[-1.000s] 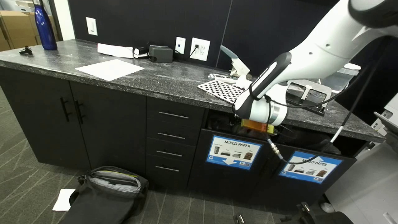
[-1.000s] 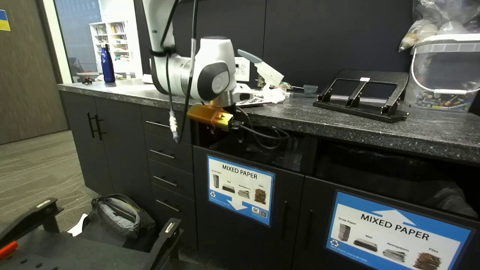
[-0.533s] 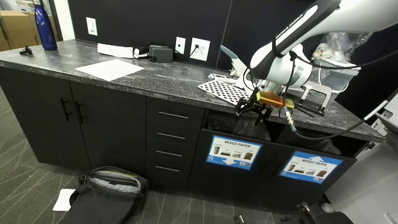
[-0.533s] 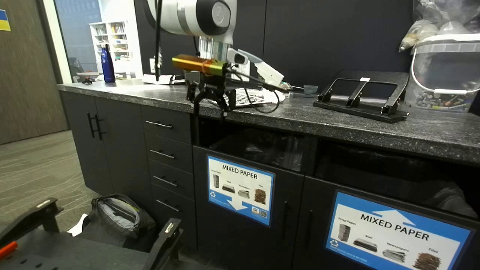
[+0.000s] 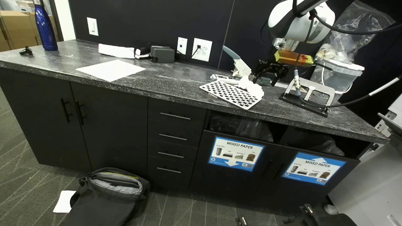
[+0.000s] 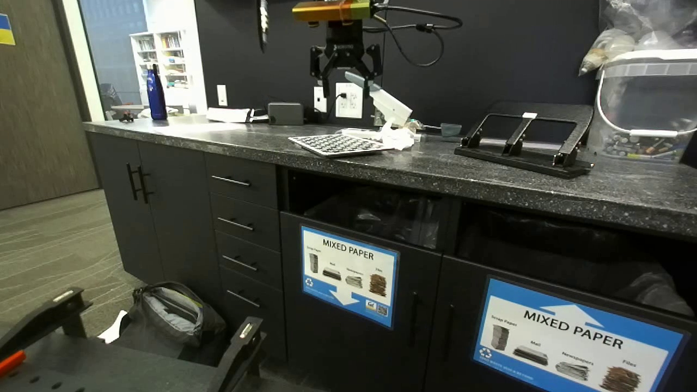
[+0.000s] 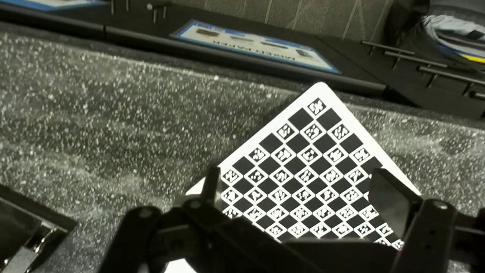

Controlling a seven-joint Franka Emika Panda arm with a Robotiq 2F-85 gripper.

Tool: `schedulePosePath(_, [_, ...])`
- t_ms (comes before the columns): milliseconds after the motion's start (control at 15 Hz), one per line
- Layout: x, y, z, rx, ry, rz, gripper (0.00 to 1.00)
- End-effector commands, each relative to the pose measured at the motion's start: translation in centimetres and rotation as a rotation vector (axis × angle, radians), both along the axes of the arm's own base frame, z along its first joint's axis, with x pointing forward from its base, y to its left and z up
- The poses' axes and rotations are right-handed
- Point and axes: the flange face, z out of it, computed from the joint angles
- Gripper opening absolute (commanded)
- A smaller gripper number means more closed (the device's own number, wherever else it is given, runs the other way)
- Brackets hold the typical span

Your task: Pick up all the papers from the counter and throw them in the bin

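Note:
Crumpled white paper [image 5: 252, 88] lies on the far right part of the checkered sheet on the dark speckled counter [image 5: 176, 82]; an exterior view also shows this paper wad [image 6: 400, 138]. My gripper [image 6: 347, 90] hangs above the counter, its fingers spread with nothing between them. In the wrist view the gripper [image 7: 295, 176] is open over the checkered sheet, well above it. Below the counter edge is the bin [image 5: 230, 179] with its blue-and-white label, and beside it a near-identical bin [image 5: 301, 191]. Clear plastic liners show in both openings; what lies inside cannot be made out.
The checkered sheet [image 5: 230, 94] lies near the front edge. Behind stands a white-and-grey tool [image 5: 241, 66]. To the right are a black stand [image 5: 309, 99] and a clear bucket [image 5: 342, 78]. A flat white sheet [image 5: 111, 69] and blue bottle [image 5: 45, 29] are farther left.
My gripper has risen from the bin opening, where its fingers were hidden, to above the counter and farther back. Its fingers show spread and bare. The crumpled paper has not moved.

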Motion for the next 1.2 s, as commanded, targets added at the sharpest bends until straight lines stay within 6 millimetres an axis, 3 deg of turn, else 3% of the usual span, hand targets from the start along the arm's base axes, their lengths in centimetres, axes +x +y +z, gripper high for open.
schedulePosePath(0, [6.4,-1.1,-1.7,-0.039,-0.046,0.057,1.0])
schedulePosePath(400, [12.6,-3.1,-7.1,-0.134,-0.063,0.098,1.0])
schedulePosePath(867, [17.2,-6.1,-7.2,-0.301,-0.131,0.115,1.0])
schedulePosePath(1133, [18.4,-6.9,-8.9,-0.27,-0.13,0.137,1.0])
